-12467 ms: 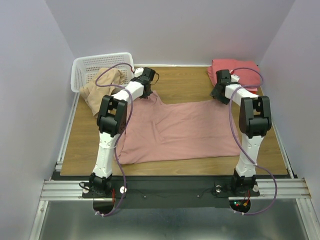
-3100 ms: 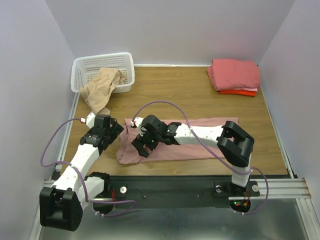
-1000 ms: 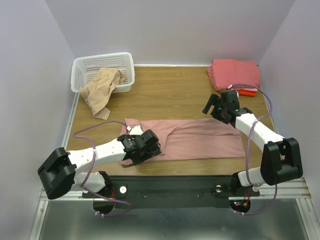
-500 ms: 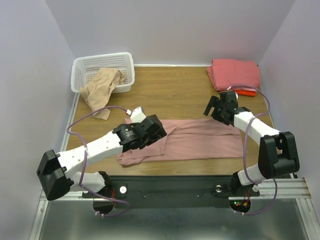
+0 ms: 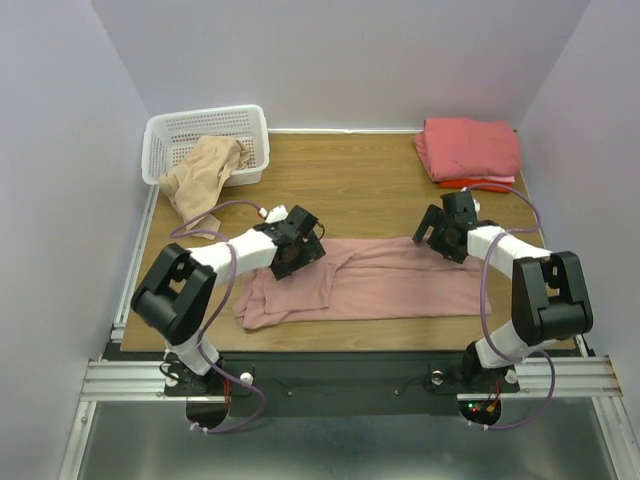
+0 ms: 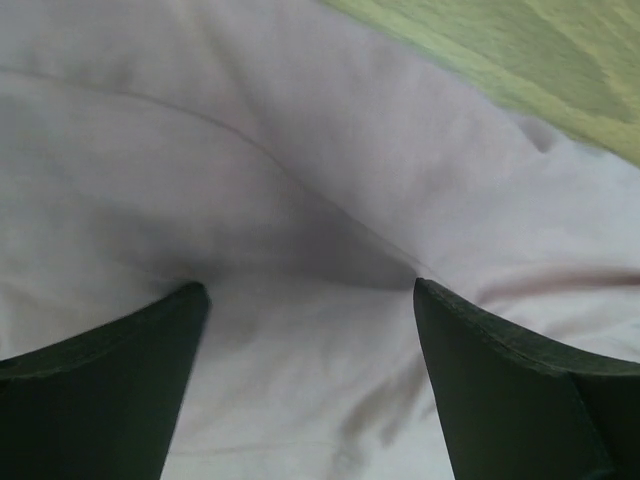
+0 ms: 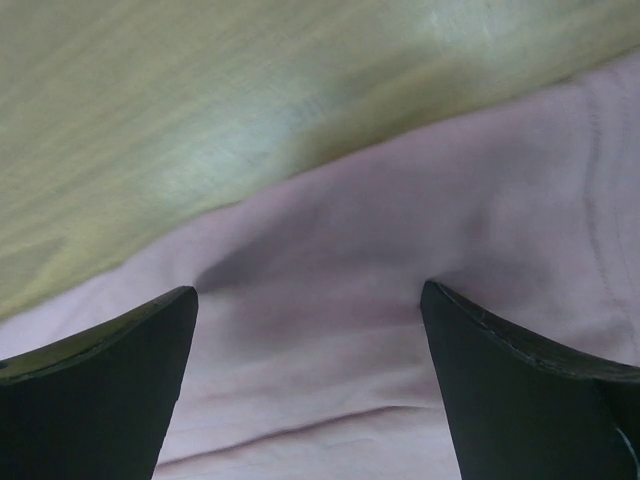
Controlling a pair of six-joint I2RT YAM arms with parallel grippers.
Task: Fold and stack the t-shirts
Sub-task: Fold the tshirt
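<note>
The dusty-pink t-shirt (image 5: 400, 285) lies folded into a long band across the near half of the wooden table (image 5: 350, 185). The left gripper (image 5: 297, 250) sits at the band's far edge near its left end, the right gripper (image 5: 442, 236) at the far edge towards the right end. Both claws are released: each wrist view shows the fingers (image 6: 100, 390) spread over pink cloth (contact cannot be judged). A beige t-shirt (image 5: 200, 180) hangs out of the white basket (image 5: 170, 135). A folded salmon-pink t-shirt (image 5: 470, 147) rests on an orange-red one (image 5: 480, 184) in the far right corner.
</note>
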